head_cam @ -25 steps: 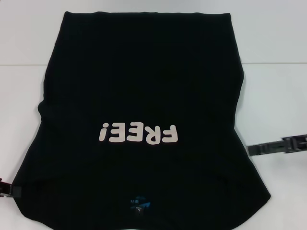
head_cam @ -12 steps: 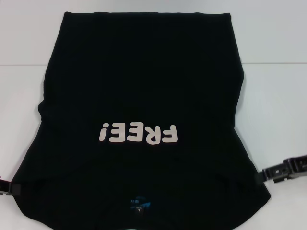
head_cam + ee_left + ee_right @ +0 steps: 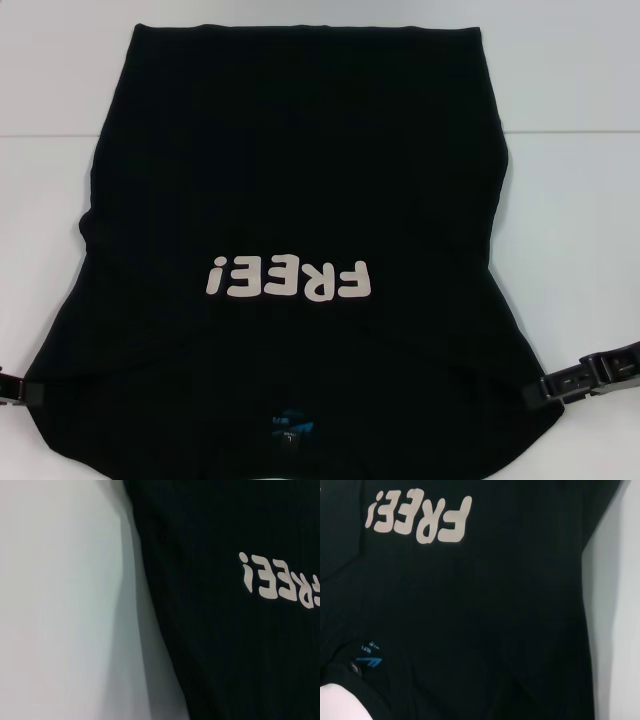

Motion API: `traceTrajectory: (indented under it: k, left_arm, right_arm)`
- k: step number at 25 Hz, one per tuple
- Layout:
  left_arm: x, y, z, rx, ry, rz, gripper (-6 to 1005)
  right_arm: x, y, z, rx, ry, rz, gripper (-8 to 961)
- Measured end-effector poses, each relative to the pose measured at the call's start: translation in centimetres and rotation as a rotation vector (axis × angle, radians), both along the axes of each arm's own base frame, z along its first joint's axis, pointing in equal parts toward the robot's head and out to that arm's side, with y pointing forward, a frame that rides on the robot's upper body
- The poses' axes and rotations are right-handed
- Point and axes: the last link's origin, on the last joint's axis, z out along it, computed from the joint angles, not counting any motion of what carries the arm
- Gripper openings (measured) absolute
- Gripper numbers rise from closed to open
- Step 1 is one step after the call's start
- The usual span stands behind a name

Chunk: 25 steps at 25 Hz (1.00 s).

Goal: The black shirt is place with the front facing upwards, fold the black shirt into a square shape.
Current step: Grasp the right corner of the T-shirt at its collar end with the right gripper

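Note:
The black shirt (image 3: 300, 180) lies flat on the white table (image 3: 575, 210), front up, with its sleeves tucked in. Its pale "FREE!" lettering (image 3: 290, 279) reads upside down from my head, and the blue neck label (image 3: 290, 428) is at the near edge. My left gripper (image 3: 22, 390) is at the shirt's near left corner. My right gripper (image 3: 548, 388) is at the shirt's near right corner, touching its edge. The left wrist view shows the shirt's side edge (image 3: 150, 605) and the lettering (image 3: 280, 582). The right wrist view shows the lettering (image 3: 420, 520) and label (image 3: 368, 661).
Bare white table lies on both sides of the shirt (image 3: 50, 200). A thin seam line (image 3: 570, 132) runs across the table behind the shirt's middle. The shirt's hem stops just short of the far edge of the view.
My right gripper has moved nearer to me along the shirt's right edge, down to its near right corner. The left gripper and the shirt have barely moved.

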Motion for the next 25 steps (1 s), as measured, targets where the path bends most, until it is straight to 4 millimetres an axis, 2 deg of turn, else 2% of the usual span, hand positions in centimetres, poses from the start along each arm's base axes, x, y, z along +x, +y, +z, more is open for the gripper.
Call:
traceTrajectory:
  k: [16,25]
  left_arm:
    - [0.0,0.0,0.0,0.001,0.0,0.003,33]
    - [0.0,0.0,0.0,0.0,-0.003,0.008,34]
  right_arm:
    - [0.1,-0.3,-0.7,-0.013,-0.008,0.007,820]
    - [-1.1,-0.1,-2.1,-0.047,0.021,0.035,818]
